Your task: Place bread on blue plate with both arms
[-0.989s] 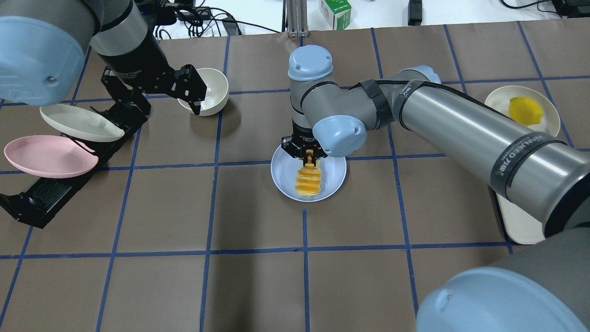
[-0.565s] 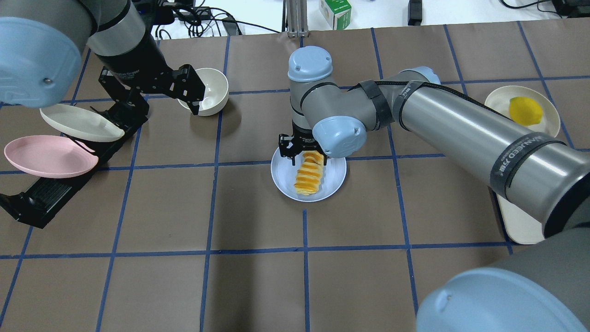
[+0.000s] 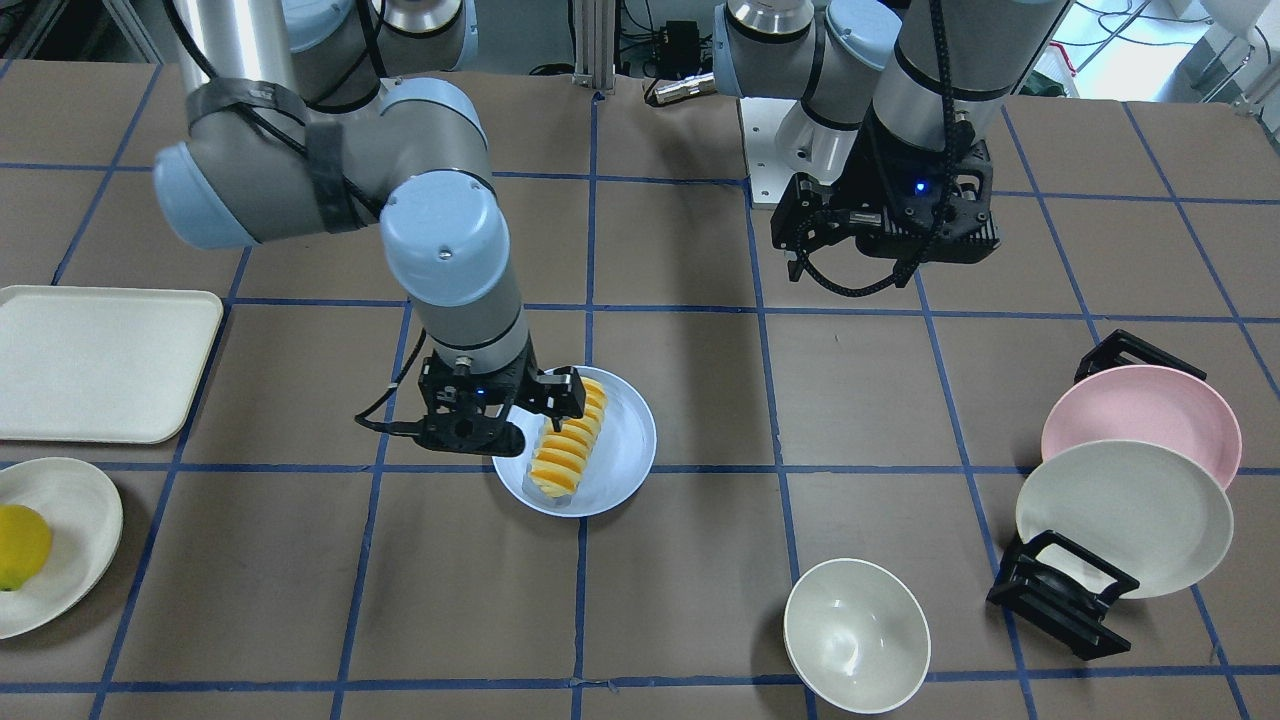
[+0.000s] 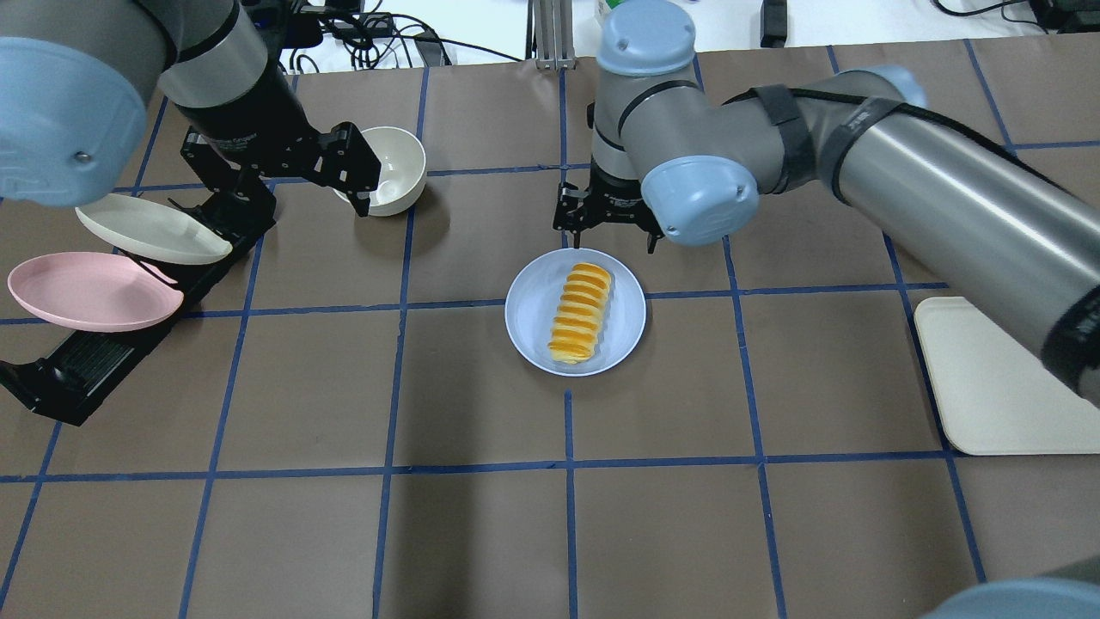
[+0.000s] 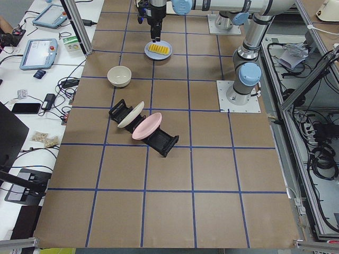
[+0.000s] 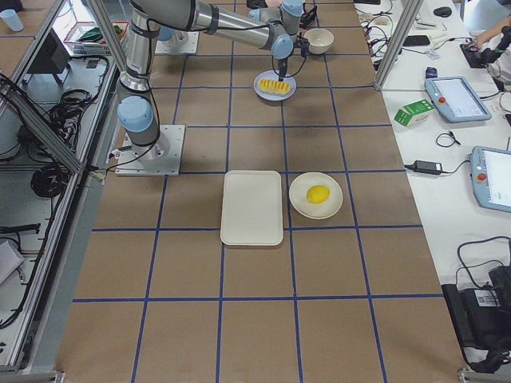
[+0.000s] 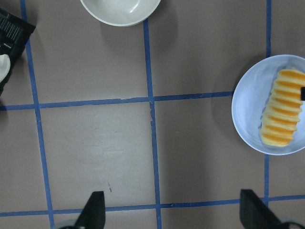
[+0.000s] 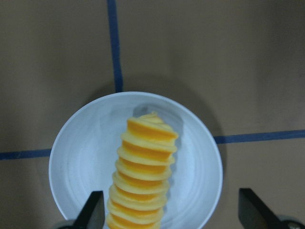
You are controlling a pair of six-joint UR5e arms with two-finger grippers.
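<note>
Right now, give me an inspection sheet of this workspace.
Surface: brown table with a blue tape grid.
Job's things: bread lies on the blue plate, touched by neither gripper.
Clutter: white bowl; pink plate and cream plate in a black rack; tray; lemon on a cream dish.
Grippers: right gripper raised over the blue plate, jaws open, empty; left gripper raised, jaws open, empty.
Cables: black cable loops hang by both grippers.
Surroundings: tablets and a green carton on the side bench.
</note>
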